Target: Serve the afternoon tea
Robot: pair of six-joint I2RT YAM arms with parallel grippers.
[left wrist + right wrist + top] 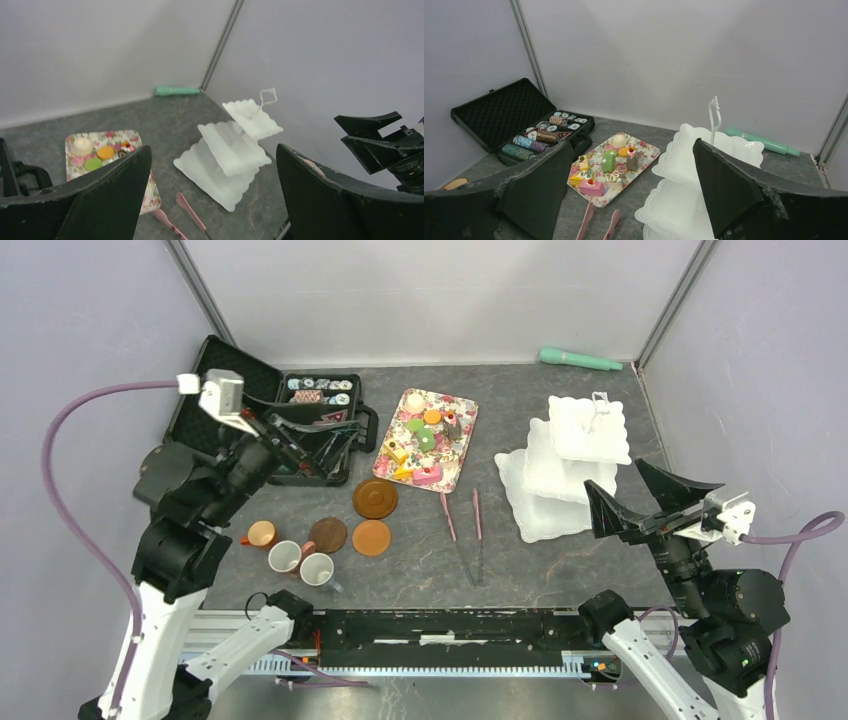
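Small colourful toy pastries [425, 435] [609, 162] [95, 152] lie on a floral tray [466, 415]. Three small mugs [285, 557] lie at the front left beside three round brown saucers [375, 498]. The white scallop-edged three-tier stand [560, 470] [230, 150] [684, 200] stands at the right, with nothing on it. My left gripper [335, 440] [214, 147] hovers open and empty over the black case. By the stand's right side, my right gripper [612, 473] [634, 141] is raised, open and empty too.
An open black case [250, 410] [504, 112] of striped poker chips [539, 140] sits at the back left. Pink tongs [462, 525] [190, 212] [599, 225] lie between saucers and stand. A green handle-like tool [580, 360] [176, 91] lies against the back wall.
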